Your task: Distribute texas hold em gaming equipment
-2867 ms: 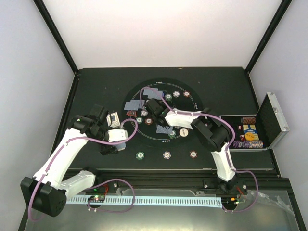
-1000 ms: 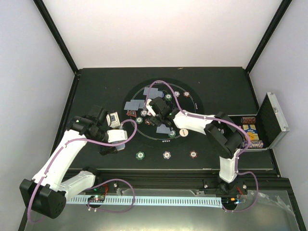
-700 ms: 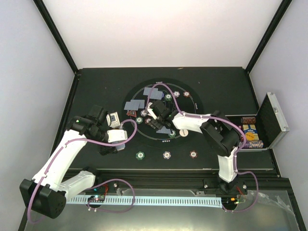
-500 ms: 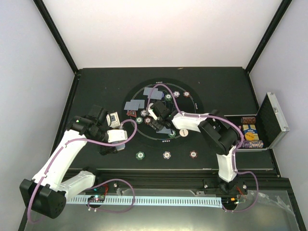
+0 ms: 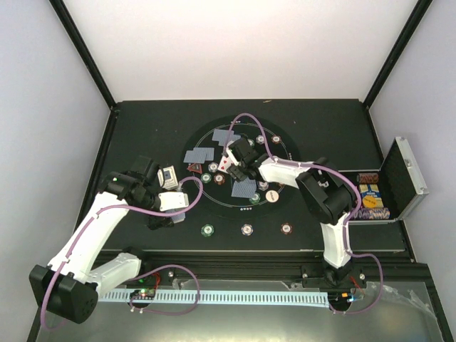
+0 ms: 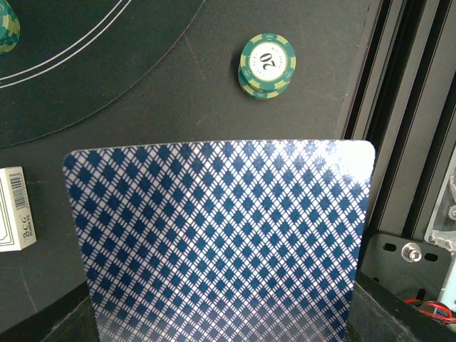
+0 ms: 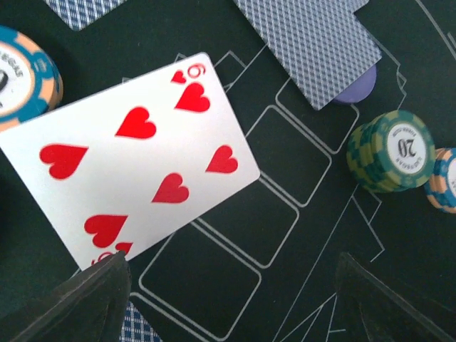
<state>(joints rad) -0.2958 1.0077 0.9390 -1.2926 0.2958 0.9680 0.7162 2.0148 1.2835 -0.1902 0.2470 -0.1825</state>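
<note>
Overhead, the left gripper (image 5: 165,216) hangs low over the table (image 5: 142,135), left of the round black mat (image 5: 288,174) and just beside a small white deck box (image 5: 169,176). The right gripper (image 5: 235,162) reaches over the middle of the mat, with a face-up red card (image 5: 225,164) at its tip. Blue-backed cards lie around it: one pair (image 5: 198,155) to the left, a far pair (image 5: 226,135) toward the back, and a near card (image 5: 244,187) next to a white disc (image 5: 271,196). A row of three chips (image 5: 246,229) sits off the mat toward the near edge. The silver-edged case (image 5: 402,178) stands open at the far right with chips inside.

From the left wrist, a diamond-backed card (image 6: 221,242) stands upright and fills the lower frame. The fingers are at its lower corners, closed on its side edges. Beyond it a green stack marked 20 (image 6: 267,64) rests on the table outside the mat's line, and the deck box shows at the left edge.

From the right wrist, the two fingers (image 7: 85,299) stand wide apart at the bottom corners with nothing between them. The face-up red card shows six hearts. One of its corners is hidden behind the lower-left finger, and I cannot tell whether they touch. A purple disc (image 7: 355,89) peeks from under a blue-backed card (image 7: 306,35), near a second green stack (image 7: 390,151).
</note>
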